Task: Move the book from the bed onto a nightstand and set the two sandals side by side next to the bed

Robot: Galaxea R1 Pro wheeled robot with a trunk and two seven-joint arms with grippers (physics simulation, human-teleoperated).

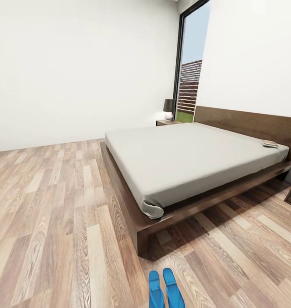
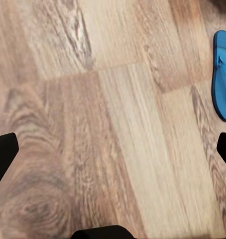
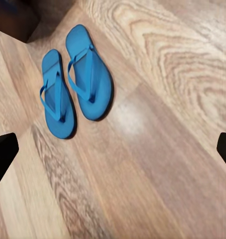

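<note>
Sandals (image 3: pixel 75 82) sit paired on the floor just off the bed's (image 1: pixel 184 158) foot corner, so that part looks done, book (image 1: pixel 269 143) waits near the headboard, both hands (image 3: pixel 113 149) spread open, empty.

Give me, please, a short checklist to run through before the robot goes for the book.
1. Sandals side by side on the floor: ok, soles parallel, toes the same way.
2. Sandals next to the bed: ok, they lie near its foot corner in the head view.
3. Book on the mattress near the headboard, not yet moved: ok to fetch.
4. Nightstand free for it: cannot tell; a lamp stands on the far one.
5. Left gripper empty: ok, fingers apart over bare floor.
6. Right gripper empty: ok, fingers apart, nothing between them.
</note>
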